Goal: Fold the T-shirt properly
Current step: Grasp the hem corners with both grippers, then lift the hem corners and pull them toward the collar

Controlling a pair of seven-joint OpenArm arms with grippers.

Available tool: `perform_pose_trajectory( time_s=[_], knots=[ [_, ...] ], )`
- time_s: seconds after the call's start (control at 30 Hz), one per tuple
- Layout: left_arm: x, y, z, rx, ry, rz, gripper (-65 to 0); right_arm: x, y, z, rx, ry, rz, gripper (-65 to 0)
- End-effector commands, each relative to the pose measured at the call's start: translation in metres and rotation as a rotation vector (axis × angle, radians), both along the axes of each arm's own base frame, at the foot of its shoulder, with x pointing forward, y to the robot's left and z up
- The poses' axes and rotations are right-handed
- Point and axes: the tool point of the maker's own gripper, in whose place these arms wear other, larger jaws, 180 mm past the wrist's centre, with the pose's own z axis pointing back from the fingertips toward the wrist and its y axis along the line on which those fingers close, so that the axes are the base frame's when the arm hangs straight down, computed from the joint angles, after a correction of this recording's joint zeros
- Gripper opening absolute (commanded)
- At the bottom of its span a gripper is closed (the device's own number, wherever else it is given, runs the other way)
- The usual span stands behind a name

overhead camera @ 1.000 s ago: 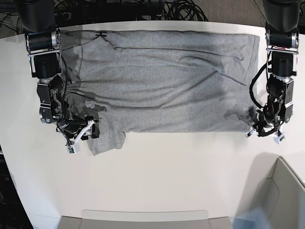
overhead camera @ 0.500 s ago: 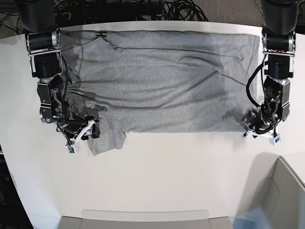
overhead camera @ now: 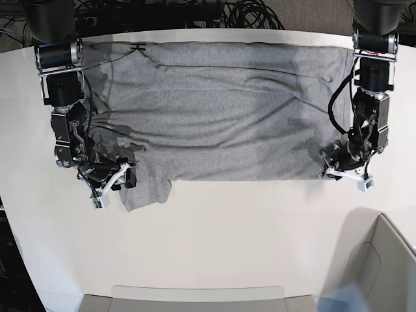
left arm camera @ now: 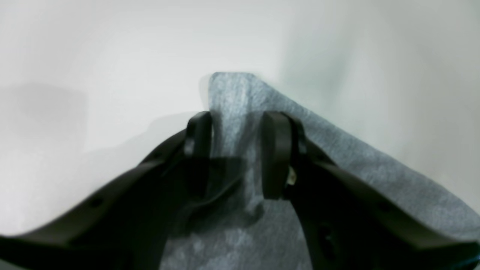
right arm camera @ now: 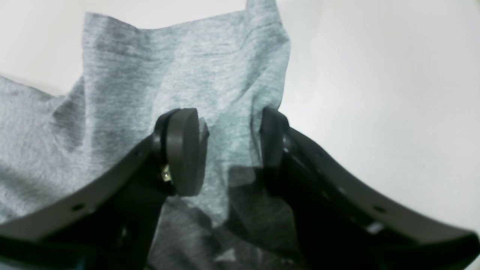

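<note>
The heather-grey T-shirt (overhead camera: 221,110) lies spread on the white table (overhead camera: 247,227), plain side up, with a few creases. My left gripper (overhead camera: 331,168) is at the shirt's near right corner. In the left wrist view (left arm camera: 236,150) its jaws stand apart on either side of a raised ridge of grey fabric (left arm camera: 337,150). My right gripper (overhead camera: 127,177) is on the near left sleeve, which hangs below the shirt's front edge. In the right wrist view (right arm camera: 232,150) its jaws stand apart with sleeve fabric (right arm camera: 150,56) between them. No lettering shows.
A grey bin (overhead camera: 383,260) stands at the near right corner. A flat tray edge (overhead camera: 195,299) runs along the front. Black cables (overhead camera: 247,13) lie behind the table's back edge. White table shows between the shirt and the front edge.
My left gripper has moved slightly inward at the shirt's near right corner. The right arm and the sleeve have not moved.
</note>
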Motion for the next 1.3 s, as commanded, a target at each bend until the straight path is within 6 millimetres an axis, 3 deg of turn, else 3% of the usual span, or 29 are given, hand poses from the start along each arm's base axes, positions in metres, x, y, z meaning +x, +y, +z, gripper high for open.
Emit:
perform_pose_trajectory(
  time_s=[0.0,0.3,0.93,1.03,1.27],
  knots=[
    [-0.02,-0.004,-0.016,-0.026,0.095,0.0,-42.1,-0.019,-0.009,-0.019,-0.067,0.109,0.024,-38.1],
    [-0.026,-0.013,-0.024,-0.038,0.113,-0.012,-42.4,-0.016,-0.002,-0.018,-0.06,0.104,0.034,-38.1],
    [-0.029,-0.015,-0.027,-0.04,0.119,-0.013,-42.4,-0.017,-0.001,-0.019,-0.059,0.107,0.034,-38.1],
    [-0.029,-0.015,-0.027,-0.04,0.119,-0.013,-42.4,-0.017,0.008,-0.02,-0.046,0.109,0.043,-38.1],
    [-0.033,-0.015,-0.029,-0.04,0.127,-0.013,-42.4,-0.017,0.009,-0.02,-0.046,0.109,0.044,-38.1]
  ],
)
